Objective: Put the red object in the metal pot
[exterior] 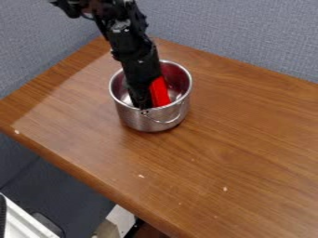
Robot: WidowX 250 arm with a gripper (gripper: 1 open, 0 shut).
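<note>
The metal pot (152,99) stood on the wooden table (236,139), a little toward twelve o'clock from the table's middle and near the grey wall (248,33) behind it. Its shiny straight side faced the camera, with the thin wire handle hanging down against the wall of the pot at about six o'clock.

The black arm (125,33) came down from about eleven o'clock and reached steeply into the pot's mouth. The gripper (144,91) was inside the pot, below the rim, on the nine o'clock side of the interior. Its fingers were beside the red block (161,90), though the pot wall and the arm's dark body hid the fingertips themselves.

The red block sat within the pot, leaning upright just to the three o'clock side of the gripper and touching it, its upper end close to rim level. Red reflections coloured the pot's inner wall at about two o'clock.
</note>
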